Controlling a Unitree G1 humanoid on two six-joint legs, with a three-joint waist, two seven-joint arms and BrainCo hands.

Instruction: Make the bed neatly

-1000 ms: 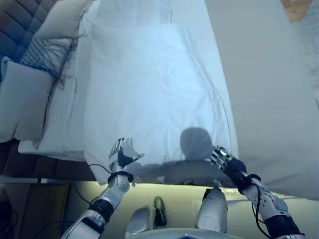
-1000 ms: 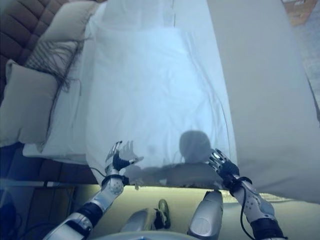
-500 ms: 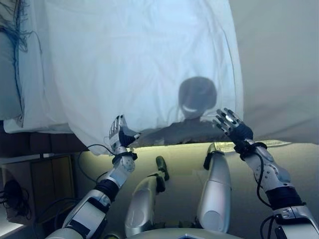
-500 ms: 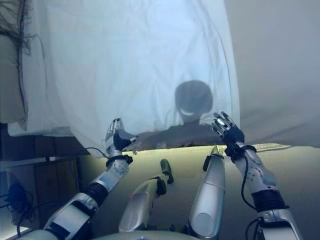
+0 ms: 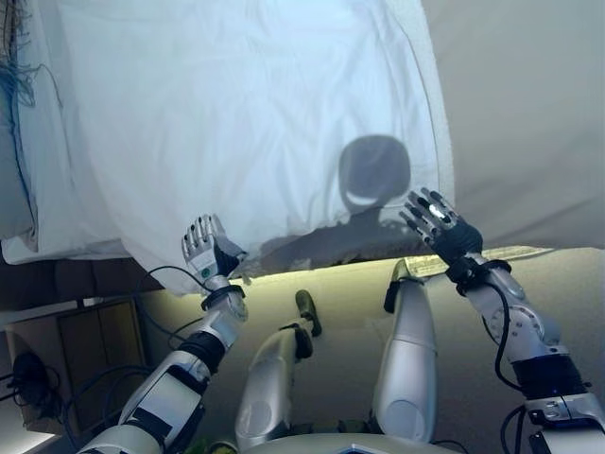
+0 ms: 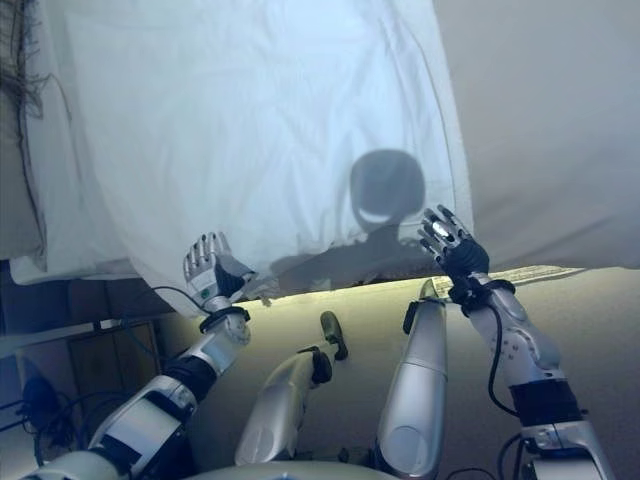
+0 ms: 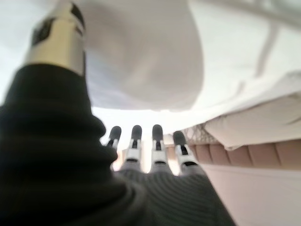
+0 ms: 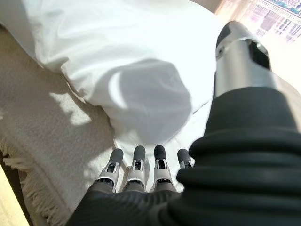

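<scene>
A wide white cotton duvet (image 5: 246, 123) lies spread over the bed, its near edge hanging over the side just in front of the robot. To its right, a smooth pale grey-beige blanket (image 5: 529, 113) covers the rest of the bed, and a strip of its fringed woven edge (image 8: 42, 141) shows under the duvet's right corner. At the far left, a white sheet (image 5: 47, 189) lies under the duvet, and a dark blue fringe of thin threads (image 5: 19, 85) trails across it near the left border.

The left hand (image 5: 202, 248) is raised at the duvet's near left corner, fingers straight and spread; the wrist view shows them extended with the cloth just past them, gripping nothing. The right hand (image 5: 437, 223) is at the duvet's near right corner, where white cloth meets the grey-beige blanket, fingers likewise straight and fanned, holding nothing.

Below the bed's near edge runs a pale yellowish floor (image 5: 340, 322). At the near left, beneath the overhanging sheet, is a dark brown padded bed base (image 5: 57, 279), and beside it a brown wooden cabinet (image 5: 85, 350) stands on the floor.
</scene>
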